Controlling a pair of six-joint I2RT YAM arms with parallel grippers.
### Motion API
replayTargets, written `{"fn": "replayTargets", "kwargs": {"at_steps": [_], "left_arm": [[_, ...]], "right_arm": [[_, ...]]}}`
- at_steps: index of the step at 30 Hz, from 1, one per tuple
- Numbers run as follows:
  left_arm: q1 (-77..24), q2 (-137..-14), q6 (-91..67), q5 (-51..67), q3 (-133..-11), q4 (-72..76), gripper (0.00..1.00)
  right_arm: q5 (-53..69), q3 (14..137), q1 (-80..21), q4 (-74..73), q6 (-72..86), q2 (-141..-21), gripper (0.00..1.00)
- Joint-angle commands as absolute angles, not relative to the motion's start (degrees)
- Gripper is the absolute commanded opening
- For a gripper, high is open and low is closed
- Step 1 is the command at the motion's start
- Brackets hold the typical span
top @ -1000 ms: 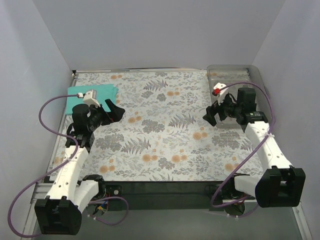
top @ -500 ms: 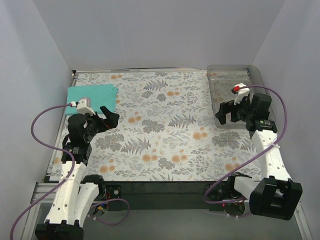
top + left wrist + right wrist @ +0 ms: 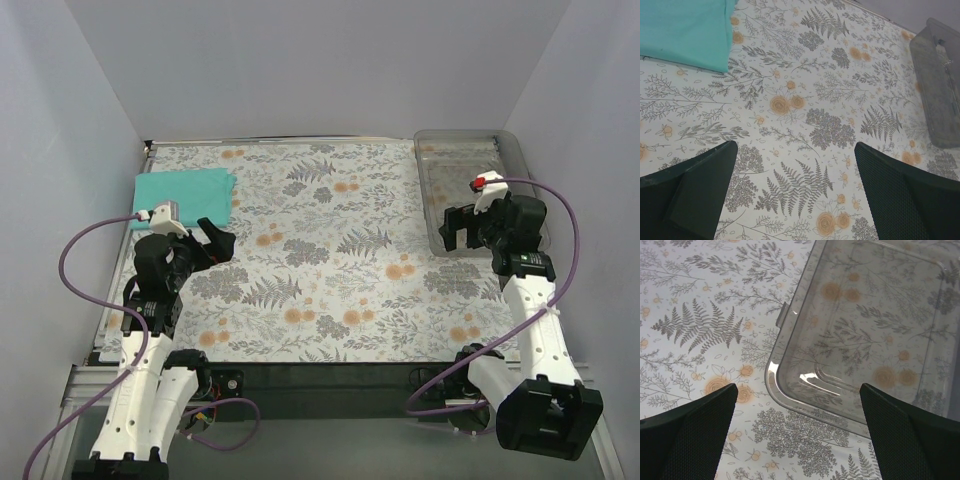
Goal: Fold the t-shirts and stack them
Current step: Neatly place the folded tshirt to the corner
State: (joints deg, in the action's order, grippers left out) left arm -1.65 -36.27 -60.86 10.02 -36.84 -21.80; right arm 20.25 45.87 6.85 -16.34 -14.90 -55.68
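Observation:
The teal-green t-shirt (image 3: 184, 190) lies folded flat at the far left of the table. It also shows at the upper left of the left wrist view (image 3: 685, 30). My left gripper (image 3: 212, 240) is open and empty, just near and right of the shirt, apart from it. In its own view the left gripper (image 3: 795, 192) hangs over bare floral cloth. My right gripper (image 3: 458, 228) is open and empty over the near left corner of the clear bin (image 3: 465, 190). In the right wrist view the right gripper (image 3: 797, 435) spans that bin corner (image 3: 785, 385).
The floral tablecloth (image 3: 320, 260) covers the table. The clear plastic bin stands at the far right and holds nothing; it also shows in the left wrist view (image 3: 940, 95). Grey walls close in the left, back and right sides.
Both arms have moved. The left gripper moved nearer and slightly left, away from the shirt. The right gripper moved right, over the bin's near corner.

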Motion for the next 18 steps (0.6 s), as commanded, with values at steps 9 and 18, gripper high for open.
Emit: {"fn": "replayTargets", "kwargs": {"at_steps": [9, 18], "left_arm": [[-1.41, -35.16, -60.38, 9.58, -36.65, -23.38, 0.98], [-1.41, -34.28, -60.64, 9.32, -36.74, -23.91, 0.98]], "right_arm": [[18.01, 42.37, 6.94, -11.25, -11.87, -50.62, 0.98], [17.93, 41.75, 6.94, -10.81, -11.43, -51.33, 0.98]]}}
